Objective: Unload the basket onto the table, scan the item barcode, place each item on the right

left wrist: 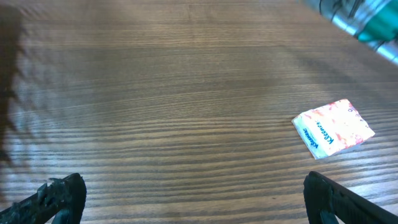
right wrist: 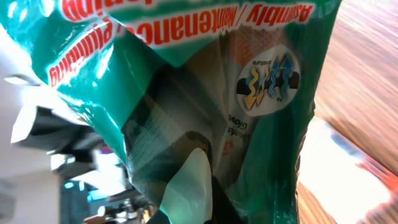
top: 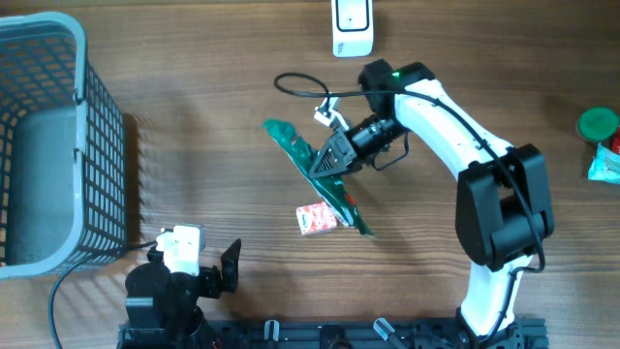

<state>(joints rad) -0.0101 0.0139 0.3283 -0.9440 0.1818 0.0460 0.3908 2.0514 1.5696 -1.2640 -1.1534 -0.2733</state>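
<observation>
Packet point(right wrist: 273, 162) lettering point(right wrist: 186, 28): right wrist only

desk point(top: 194, 97): mid-brown wood grain with fine darker streaks. packet point(top: 315, 170): glossy teal-green, red lettering on a white band, round white logo with blue, orange and black squiggles. tissue pack point(left wrist: 334, 128): white with pink-red blotches, blue lettering along one edge. basket point(top: 58, 145): grey-blue, square-mesh walls. scanner point(top: 352, 24): white. right arm point(top: 446, 116): white shells, black joints, small green light near the wrist. round lid point(top: 598, 123) at the desk's edge: green.
</observation>
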